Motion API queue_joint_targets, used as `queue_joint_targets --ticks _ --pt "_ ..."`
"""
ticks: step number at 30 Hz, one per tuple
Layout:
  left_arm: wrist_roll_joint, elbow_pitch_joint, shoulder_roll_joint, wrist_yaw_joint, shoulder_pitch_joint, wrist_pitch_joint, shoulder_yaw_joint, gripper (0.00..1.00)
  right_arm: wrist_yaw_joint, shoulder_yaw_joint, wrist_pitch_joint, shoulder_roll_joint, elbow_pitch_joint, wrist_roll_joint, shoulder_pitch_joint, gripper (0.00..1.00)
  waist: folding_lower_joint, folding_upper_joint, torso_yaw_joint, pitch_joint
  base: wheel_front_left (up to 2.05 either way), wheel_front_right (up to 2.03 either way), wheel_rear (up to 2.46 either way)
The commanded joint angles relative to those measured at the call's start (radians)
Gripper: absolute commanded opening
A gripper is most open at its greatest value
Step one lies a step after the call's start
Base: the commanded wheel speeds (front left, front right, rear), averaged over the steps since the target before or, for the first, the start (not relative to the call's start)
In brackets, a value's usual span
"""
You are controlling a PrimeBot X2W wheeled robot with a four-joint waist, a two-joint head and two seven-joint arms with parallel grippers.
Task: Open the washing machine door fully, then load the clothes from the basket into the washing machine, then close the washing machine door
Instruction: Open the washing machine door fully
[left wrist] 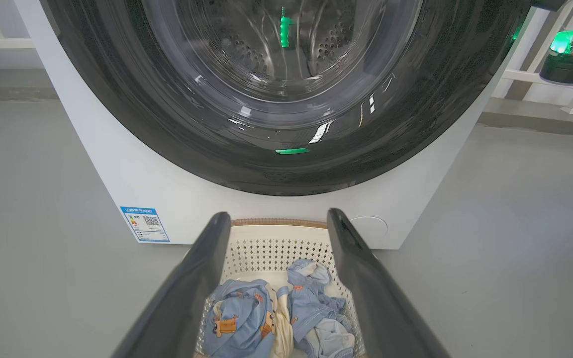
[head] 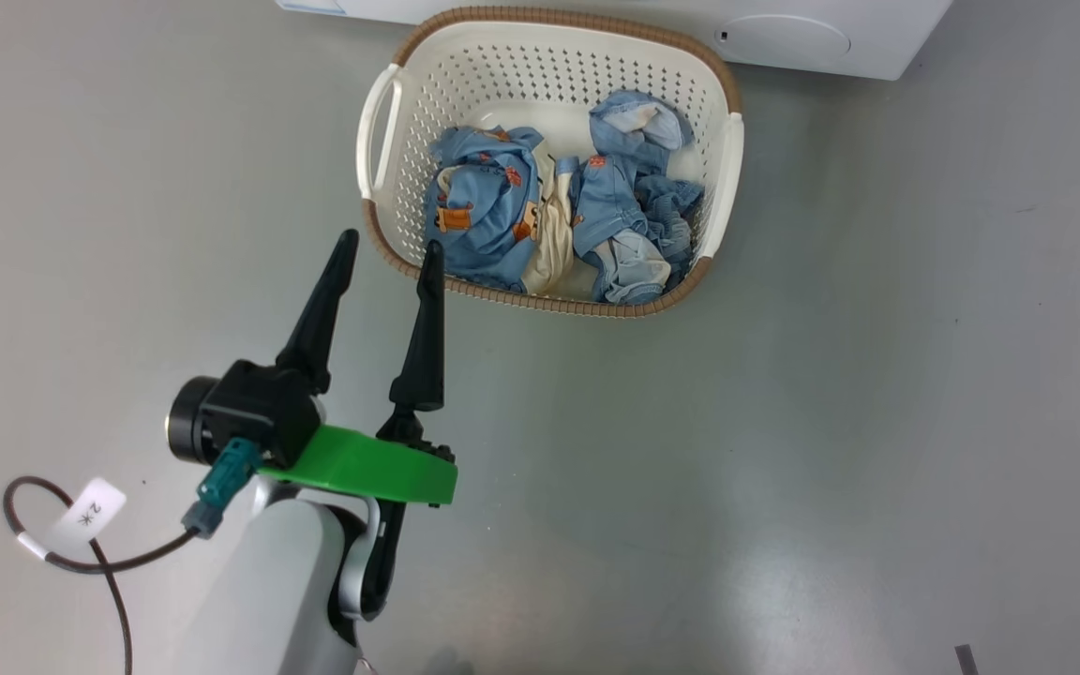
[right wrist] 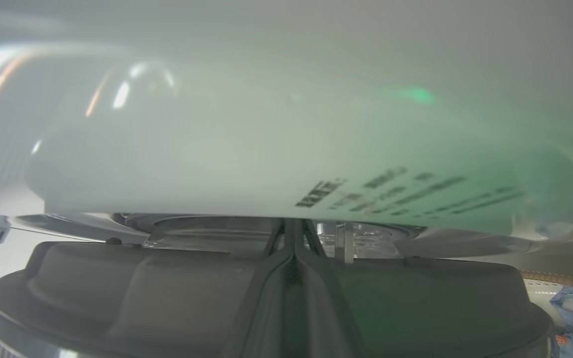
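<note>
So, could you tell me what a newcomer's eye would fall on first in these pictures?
First, the large round glossy black door with its clear glass window, spanning the top of the left wrist view on the white boxy washing machine. Next, the white perforated plastic basket at the head view's top centre, holding crumpled light-blue clothes. The open left gripper hovers by its near-left corner.

Bare floor beside the open-topped basket; washing machine door across the drum behind.
</note>
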Motion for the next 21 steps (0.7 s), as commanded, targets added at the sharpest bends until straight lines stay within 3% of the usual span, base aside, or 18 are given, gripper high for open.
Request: queue_joint_targets --ticks 1,13,21 --pt "-0.001 -0.025 0.02 0.011 -0.012 -0.008 0.028 1.0 0.002 0.008 0.018 0.033 -0.019 -0.018 -0.038 0.0 0.0 -0.0001 0.001 0.003 0.0 0.0 0.0" --pt "0.001 -0.02 0.02 0.018 -0.013 -0.008 0.031 1.0 0.002 0.024 0.082 0.031 -0.03 -0.023 -0.016 0.0 0.0 -0.0001 -0.008 -0.003 0.0 0.0 0.0" --pt "0.009 -0.014 0.02 0.02 -0.007 -0.008 0.04 1.0 0.002 0.036 0.146 0.041 -0.105 -0.009 0.074 0.0 0.0 -0.0001 -0.022 -0.019 0.0 0.0 0.0"
